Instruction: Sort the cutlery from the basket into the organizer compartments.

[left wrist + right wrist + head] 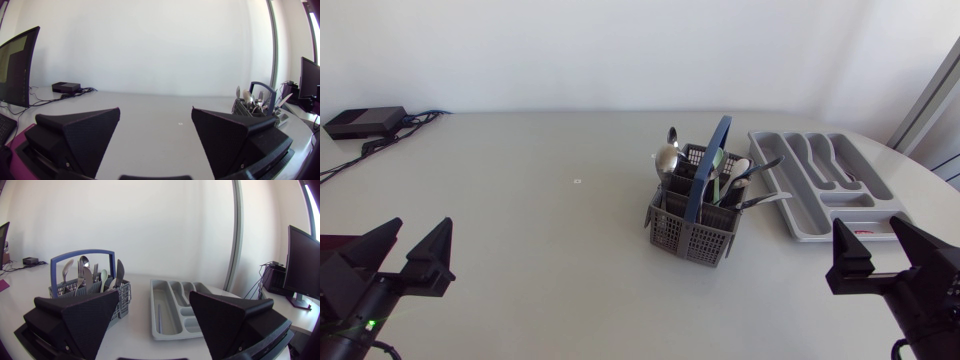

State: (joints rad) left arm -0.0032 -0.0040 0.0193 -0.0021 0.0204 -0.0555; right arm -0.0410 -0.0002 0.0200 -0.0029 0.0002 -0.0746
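Note:
A grey mesh basket [692, 225] with a blue handle [710, 170] stands right of the table's middle, holding several spoons, forks and knives upright. To its right lies the grey organizer [827, 180], its compartments nearly bare. My left gripper [410, 257] is open at the front left, far from the basket [252, 107]. My right gripper [885, 252] is open at the front right, just in front of the organizer [175, 312]; the basket [92, 297] stands ahead of it, beside the organizer. Neither gripper holds anything.
A small black box [365, 122] with cables sits at the table's far left corner. A tiny mark [577, 181] shows on the tabletop between the left arm and the basket.

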